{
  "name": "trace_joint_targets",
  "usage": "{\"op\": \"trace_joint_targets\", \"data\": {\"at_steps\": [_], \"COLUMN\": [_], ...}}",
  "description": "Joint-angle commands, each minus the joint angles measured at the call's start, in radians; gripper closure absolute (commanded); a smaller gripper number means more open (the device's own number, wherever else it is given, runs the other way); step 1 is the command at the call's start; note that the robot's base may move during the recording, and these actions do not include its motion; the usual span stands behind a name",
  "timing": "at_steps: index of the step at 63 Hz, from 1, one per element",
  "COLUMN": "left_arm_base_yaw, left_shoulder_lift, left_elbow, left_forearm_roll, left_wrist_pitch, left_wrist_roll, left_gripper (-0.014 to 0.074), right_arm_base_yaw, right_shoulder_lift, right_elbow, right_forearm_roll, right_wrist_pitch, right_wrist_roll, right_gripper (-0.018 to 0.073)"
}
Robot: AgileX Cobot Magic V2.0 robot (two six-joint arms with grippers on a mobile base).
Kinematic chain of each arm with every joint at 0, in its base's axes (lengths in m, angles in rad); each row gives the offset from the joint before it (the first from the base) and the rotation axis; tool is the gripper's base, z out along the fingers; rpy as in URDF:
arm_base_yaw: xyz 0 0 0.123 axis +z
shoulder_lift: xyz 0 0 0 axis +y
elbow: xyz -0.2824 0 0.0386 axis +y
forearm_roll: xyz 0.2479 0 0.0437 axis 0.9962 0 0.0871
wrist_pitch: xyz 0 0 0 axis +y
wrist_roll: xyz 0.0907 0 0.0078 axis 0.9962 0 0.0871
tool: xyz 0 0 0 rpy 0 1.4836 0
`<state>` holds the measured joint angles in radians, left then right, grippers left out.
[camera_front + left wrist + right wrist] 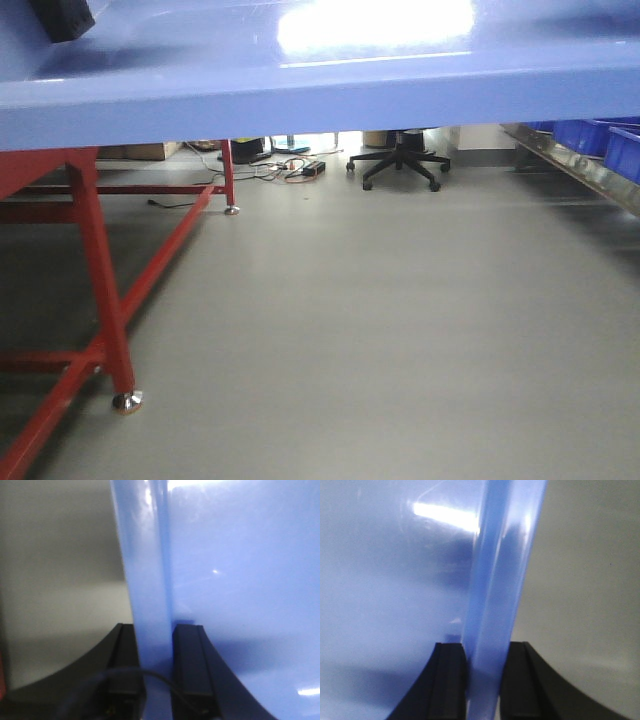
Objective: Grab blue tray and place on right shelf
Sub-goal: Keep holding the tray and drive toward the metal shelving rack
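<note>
As blue tray (300,100) fills view, right shelf (582,174) seemingly cropped.

Open floor (380,330) between table (100,280) and shelf (588,176)

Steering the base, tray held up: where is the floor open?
Open: bare grey floor below the glossy periwinkle-blue plastic tray, between the red-legged metal table at left and the steel-railed shelf at right. Crowded: far end, by the black swivel chair and tangled cables.
</note>
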<state>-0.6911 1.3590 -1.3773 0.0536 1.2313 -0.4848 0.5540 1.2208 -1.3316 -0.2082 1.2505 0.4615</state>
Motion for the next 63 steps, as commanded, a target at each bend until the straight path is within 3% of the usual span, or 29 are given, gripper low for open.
{"op": "trace_joint_targets", "data": {"at_steps": [1,63], "left_arm_base_yaw": [-0.019,-0.019], "left_shoulder_lift": [-0.022,-0.022], "left_elbow": [-0.02,-0.02], "left_forearm_roll": [-0.017,-0.02], "left_wrist_pitch": [0.106,0.106], "left_wrist_roll": [0.04,0.04], "left_gripper": [0.0645,0.0645], "right_arm_base_yaw": [0.006,0.006], "right_shoulder_lift": [-0.027,-0.027], "right_elbow": [-0.035,-0.035], "right_forearm_roll": [0.002,0.002], "right_wrist_pitch": [-0.098,-0.098], "right_wrist_roll": [-0.022,-0.022], "right_gripper": [0.0505,0.0505]}}
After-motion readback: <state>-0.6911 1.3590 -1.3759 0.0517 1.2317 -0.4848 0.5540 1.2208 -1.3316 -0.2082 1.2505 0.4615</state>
